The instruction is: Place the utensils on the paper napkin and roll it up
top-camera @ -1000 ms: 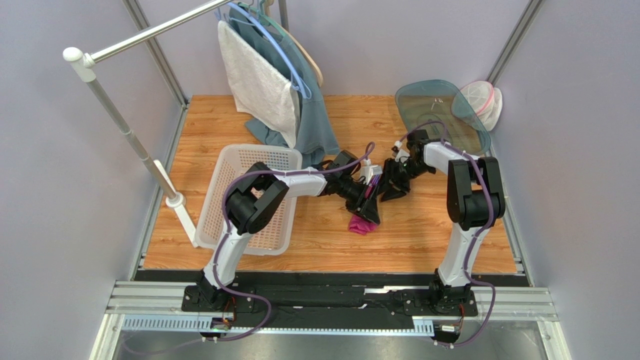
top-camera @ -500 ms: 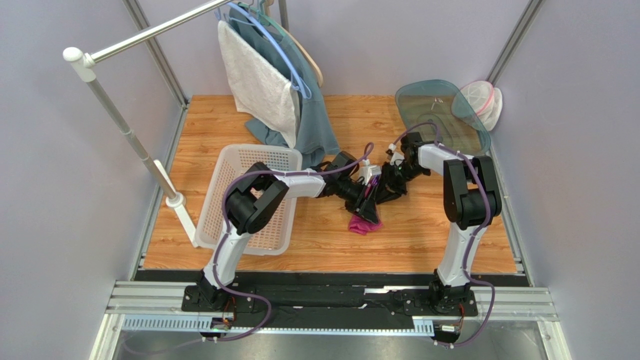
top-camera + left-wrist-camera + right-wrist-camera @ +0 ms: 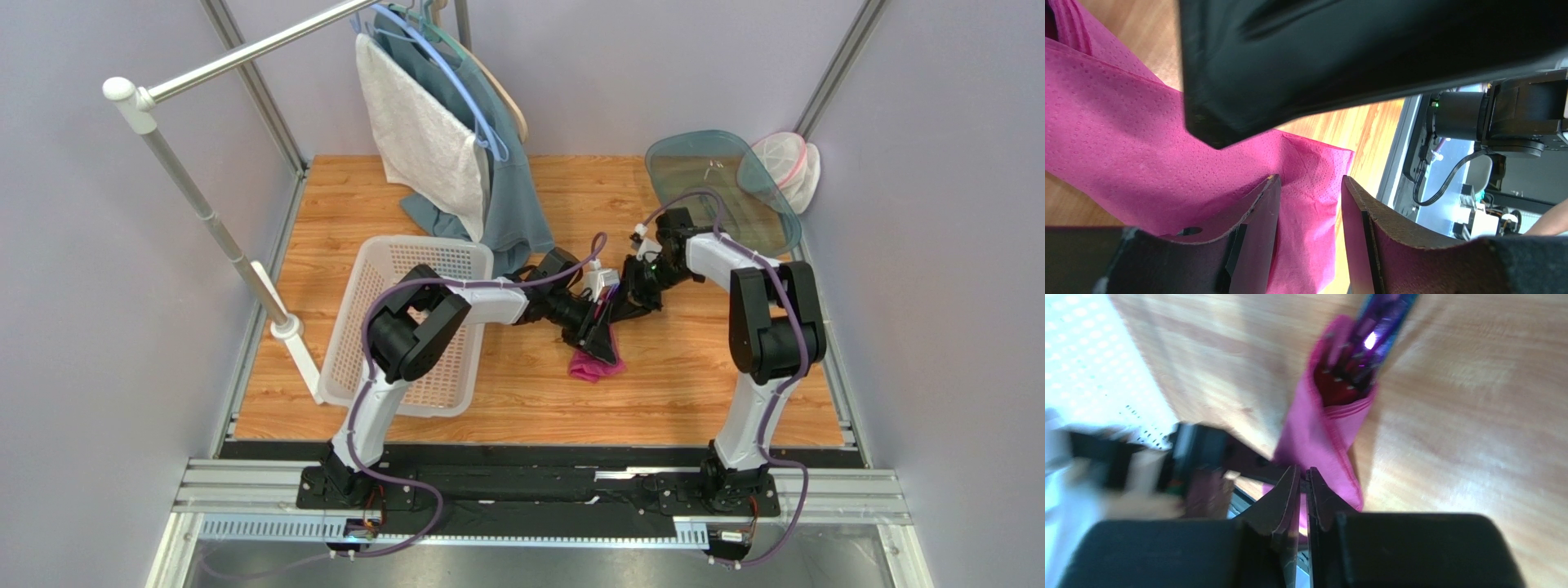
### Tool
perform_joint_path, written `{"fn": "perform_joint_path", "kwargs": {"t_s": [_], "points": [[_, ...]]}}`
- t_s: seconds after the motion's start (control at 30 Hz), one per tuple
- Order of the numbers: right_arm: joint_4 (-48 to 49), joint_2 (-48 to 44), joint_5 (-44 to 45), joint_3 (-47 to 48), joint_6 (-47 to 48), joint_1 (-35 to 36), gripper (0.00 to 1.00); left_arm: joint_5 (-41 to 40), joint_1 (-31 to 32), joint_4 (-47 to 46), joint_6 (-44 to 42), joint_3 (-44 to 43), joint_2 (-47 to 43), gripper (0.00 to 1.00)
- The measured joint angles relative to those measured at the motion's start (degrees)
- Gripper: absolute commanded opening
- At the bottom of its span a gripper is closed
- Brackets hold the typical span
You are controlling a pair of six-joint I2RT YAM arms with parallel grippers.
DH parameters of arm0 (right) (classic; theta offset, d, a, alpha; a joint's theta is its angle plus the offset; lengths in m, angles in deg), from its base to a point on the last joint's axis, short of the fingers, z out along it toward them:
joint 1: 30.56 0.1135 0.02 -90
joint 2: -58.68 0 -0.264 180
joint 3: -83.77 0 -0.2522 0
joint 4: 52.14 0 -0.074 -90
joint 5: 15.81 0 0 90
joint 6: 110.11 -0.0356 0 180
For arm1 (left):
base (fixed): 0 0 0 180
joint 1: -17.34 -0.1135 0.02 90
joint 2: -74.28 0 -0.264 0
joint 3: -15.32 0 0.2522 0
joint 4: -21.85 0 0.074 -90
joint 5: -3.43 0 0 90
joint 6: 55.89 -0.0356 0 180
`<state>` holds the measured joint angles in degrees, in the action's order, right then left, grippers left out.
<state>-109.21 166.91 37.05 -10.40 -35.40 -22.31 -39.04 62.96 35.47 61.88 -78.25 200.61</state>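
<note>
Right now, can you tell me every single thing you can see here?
paper napkin: one, pink, mid-table, folded around the utensils
utensils: a few, purple, poking out of the napkin
basket: one, white, left side of the table
towel: one, grey-white, hanging at the back
cloth: one, teal, hanging beside the towel
hangers: at least two, blue and wooden, on the rack
rack: one, white and silver, back left
curved panel: one, see-through teal, back right
mesh bag: one, white with pink trim, beside the panel
table: one, brown wood
left gripper: black, fingers apart, at the napkin
right gripper: black, fingers almost together, by the napkin
</note>
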Motion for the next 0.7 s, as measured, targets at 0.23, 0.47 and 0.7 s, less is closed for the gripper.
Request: {"fn": "perform_joint_path", "kwargs": {"t_s": [0.23,0.47,0.7], "points": [[1.16,5.51,1.40,-0.20,-0.09,0.70,0.08,-0.07,-0.52,-0.24,0.00,0.00,0.00,0.53],[0.90,6.73,2.82,0.31,-0.09,1.16,0.04,-0.63,-0.39,-1.11,0.02,0.81,-0.87,0.57],[-0.31,7.26,4.33,1.66,0.24,2.03,0.03,-5.05,-0.68,1.66,-0.76,2.93,-5.99,0.58]]}}
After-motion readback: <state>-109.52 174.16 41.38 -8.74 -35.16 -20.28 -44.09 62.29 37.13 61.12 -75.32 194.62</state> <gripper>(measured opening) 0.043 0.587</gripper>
